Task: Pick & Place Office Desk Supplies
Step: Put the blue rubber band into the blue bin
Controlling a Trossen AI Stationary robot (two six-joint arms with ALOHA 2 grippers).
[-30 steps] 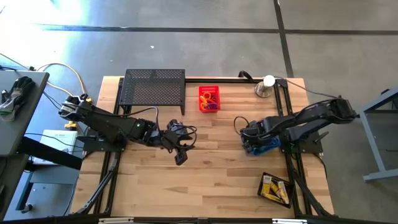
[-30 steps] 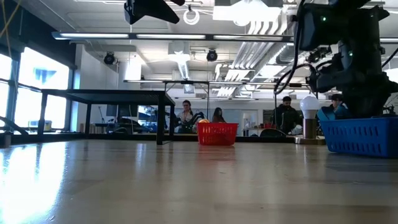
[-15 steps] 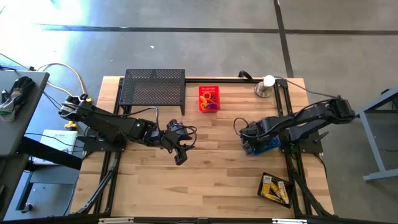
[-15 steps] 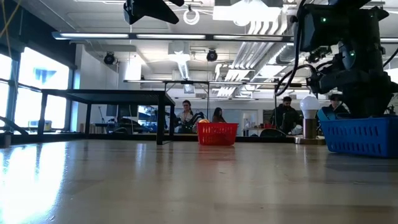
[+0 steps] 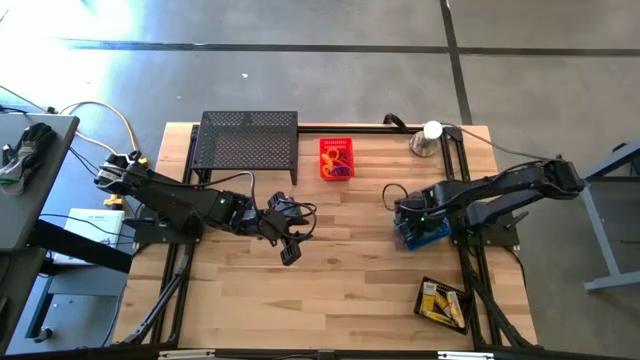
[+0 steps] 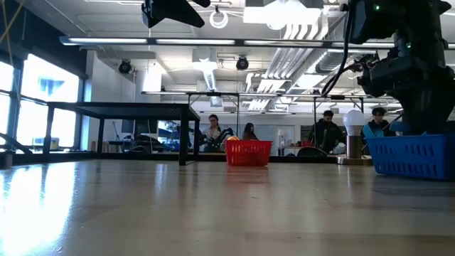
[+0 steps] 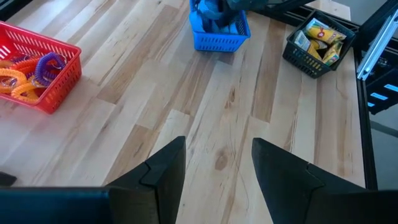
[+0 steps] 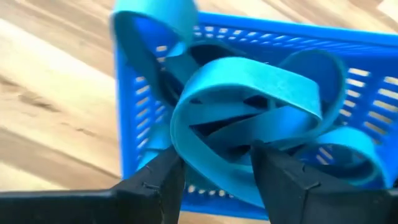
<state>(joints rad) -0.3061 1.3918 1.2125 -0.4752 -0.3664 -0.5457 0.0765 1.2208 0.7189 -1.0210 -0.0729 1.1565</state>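
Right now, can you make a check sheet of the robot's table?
Surface: wooden table, bare in the middle.
Job's things: red basket of coloured loops; blue basket of blue bands; black basket of yellow boxes.
Clutter: black mesh shelf; silver dome with white ball.
Pincers: left pincer open over bare wood; right pincer open above the blue bands.
Cables: dark loops along both arms.
Surroundings: people sit beyond the table.

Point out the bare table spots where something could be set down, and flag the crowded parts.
Widest bare wood: the near half of the table, between the left pincer and the black basket of boxes. A smaller free strip lies between the red basket and the blue basket. Crowded: around the blue basket under the right pincer, and the far edge by the black mesh shelf.
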